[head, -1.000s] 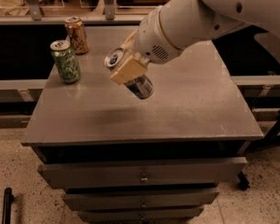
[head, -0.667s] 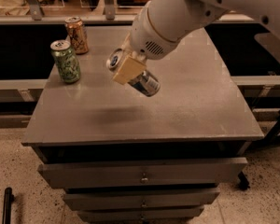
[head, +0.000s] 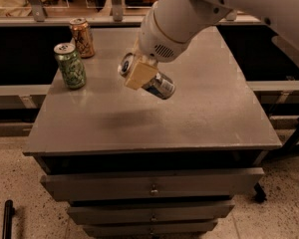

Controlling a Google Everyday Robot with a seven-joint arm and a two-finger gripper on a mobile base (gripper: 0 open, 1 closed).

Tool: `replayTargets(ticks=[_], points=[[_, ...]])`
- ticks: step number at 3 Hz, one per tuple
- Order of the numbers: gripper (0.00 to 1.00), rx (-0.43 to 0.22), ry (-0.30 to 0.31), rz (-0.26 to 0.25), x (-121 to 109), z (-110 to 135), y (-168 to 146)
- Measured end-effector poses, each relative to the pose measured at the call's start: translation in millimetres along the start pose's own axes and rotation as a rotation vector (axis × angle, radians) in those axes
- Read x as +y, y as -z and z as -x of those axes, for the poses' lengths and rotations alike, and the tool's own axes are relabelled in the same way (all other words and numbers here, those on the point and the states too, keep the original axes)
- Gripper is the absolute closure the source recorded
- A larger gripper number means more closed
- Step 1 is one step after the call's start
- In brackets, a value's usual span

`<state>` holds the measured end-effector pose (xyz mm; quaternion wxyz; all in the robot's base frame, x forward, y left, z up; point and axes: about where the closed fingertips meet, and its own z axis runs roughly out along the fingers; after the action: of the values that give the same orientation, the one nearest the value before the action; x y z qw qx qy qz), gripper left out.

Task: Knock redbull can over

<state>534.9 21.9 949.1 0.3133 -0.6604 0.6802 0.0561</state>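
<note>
Three cans are on show; the green can and the orange-brown can stand up near the far left corner of the table; the redbull can is over the middle, tipped far onto its side; the pincer is closed on it, one tan finger across its front; it seems to hang a bit above the table, going by the shadow under it, but I can't be sure; to do this well, go low and let go softly, so it lies flat and doesn't roll off.
</note>
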Motion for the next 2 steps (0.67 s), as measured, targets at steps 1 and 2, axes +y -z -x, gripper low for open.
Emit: replayTargets(ticks=[1, 2], points=[[1.0, 0.064, 0.022, 0.049, -16.2, -9.0, -26.3], [1.0, 0.161, 0.083, 0.132, -46.3, -20.5, -64.5]])
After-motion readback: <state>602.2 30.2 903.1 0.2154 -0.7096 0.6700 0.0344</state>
